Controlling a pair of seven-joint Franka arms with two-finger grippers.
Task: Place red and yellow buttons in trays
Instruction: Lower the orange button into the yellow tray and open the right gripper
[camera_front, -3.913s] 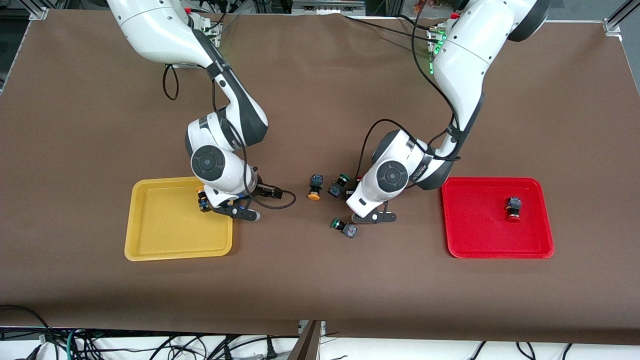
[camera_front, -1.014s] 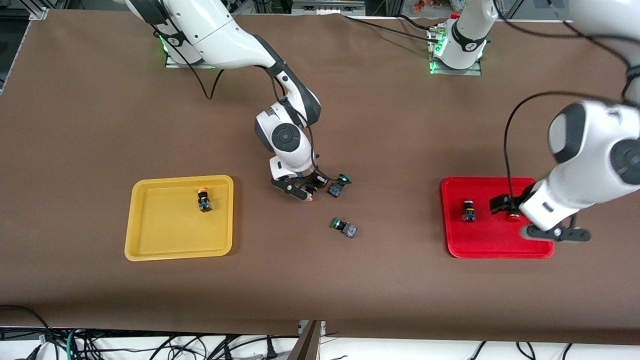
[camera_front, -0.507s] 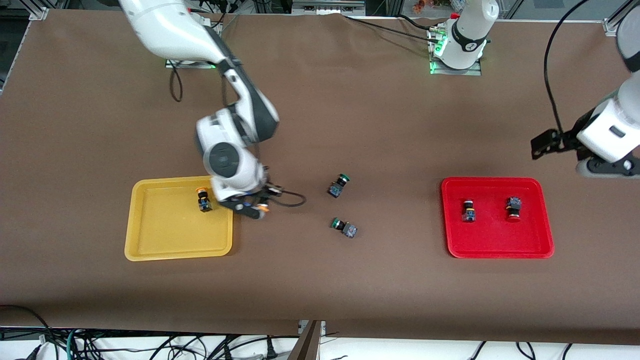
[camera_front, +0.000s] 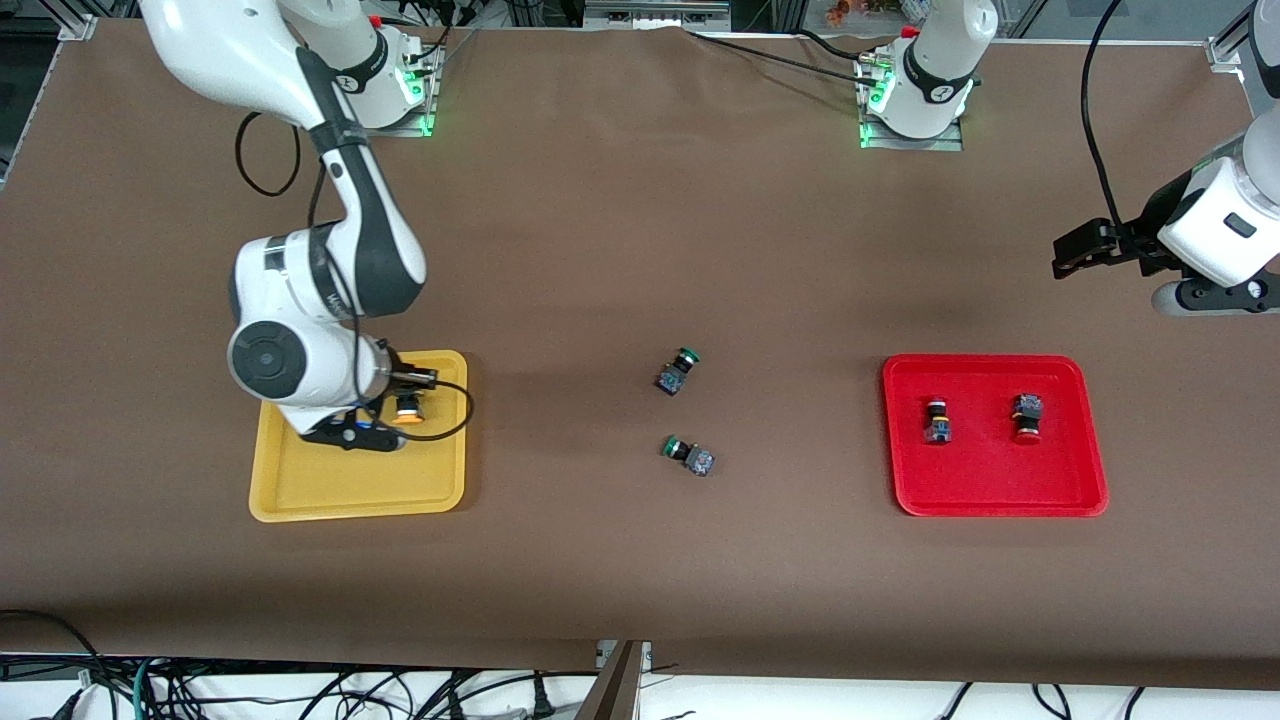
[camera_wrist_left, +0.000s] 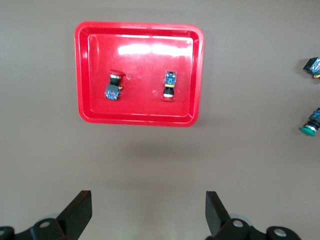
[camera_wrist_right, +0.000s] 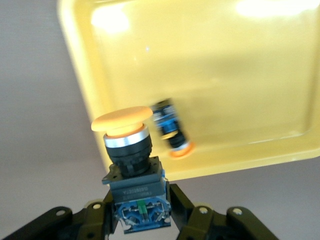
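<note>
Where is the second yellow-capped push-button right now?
The yellow-capped push-button is clamped in the right gripper, over the yellow plastic tray, above the other yellow button.

Two buttons (camera_front: 938, 420) lie side by side in one tray (camera_front: 1085, 480); two more buttons (camera_front: 677, 371) lie between the trays.

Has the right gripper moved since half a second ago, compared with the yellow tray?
Yes. The right gripper, shut on a yellow button, has moved from the tray's edge to over the yellow tray.
</note>
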